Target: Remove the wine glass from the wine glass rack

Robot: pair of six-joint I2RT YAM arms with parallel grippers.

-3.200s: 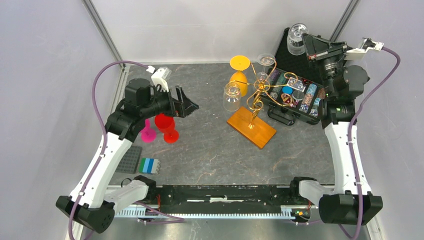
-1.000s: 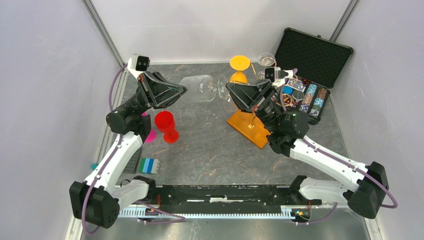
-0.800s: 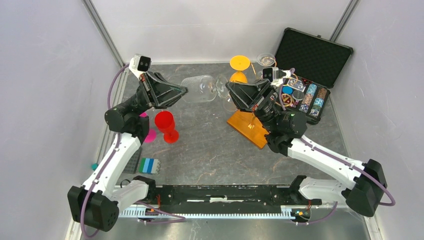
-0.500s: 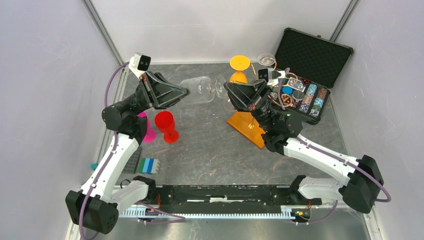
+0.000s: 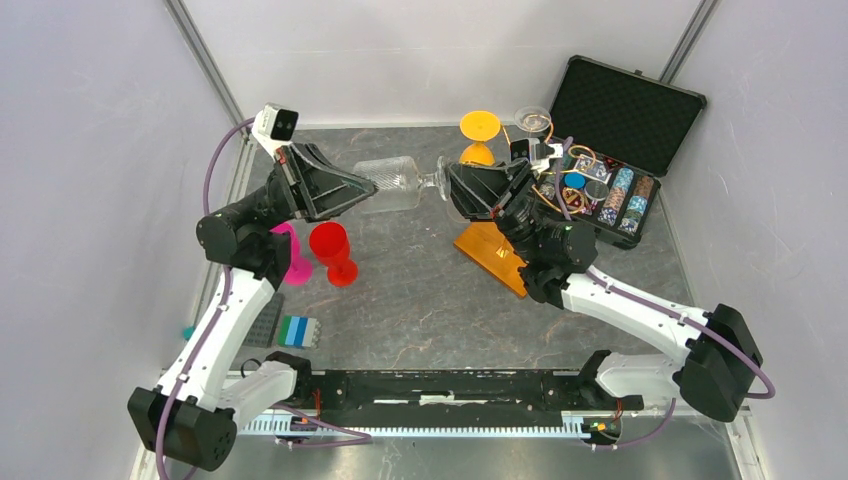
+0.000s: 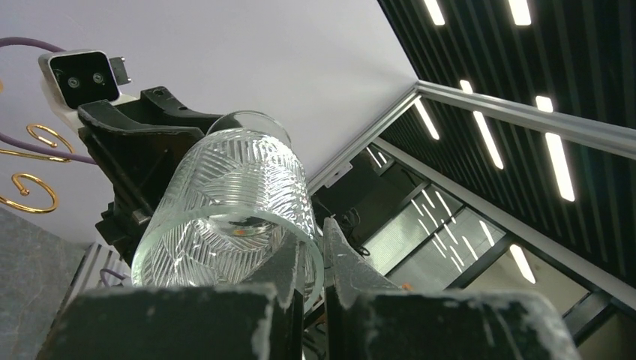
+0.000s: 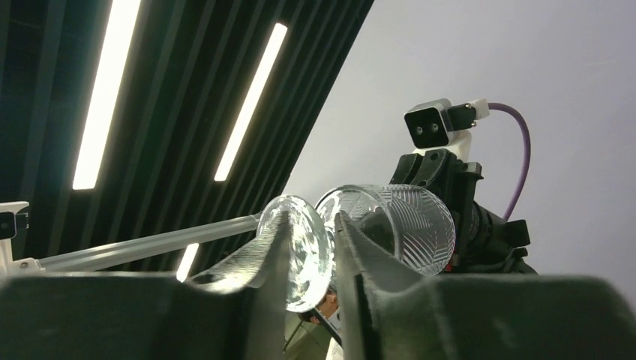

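Glass [image 5: 395,186] moved left: rim in L jaws, foot in R jaws.

Shows wine glass [image 5: 400,183] sideways above desk [image 5: 420,300], bowl rim in left tool [image 5: 370,188], foot in right tool [image 5: 447,185]. Places wine glass rack [image 5: 487,250] right of centre, case [image 5: 625,105] behind it at far right, goblets [image 5: 330,248] left, blocks [image 5: 298,330] nearer.
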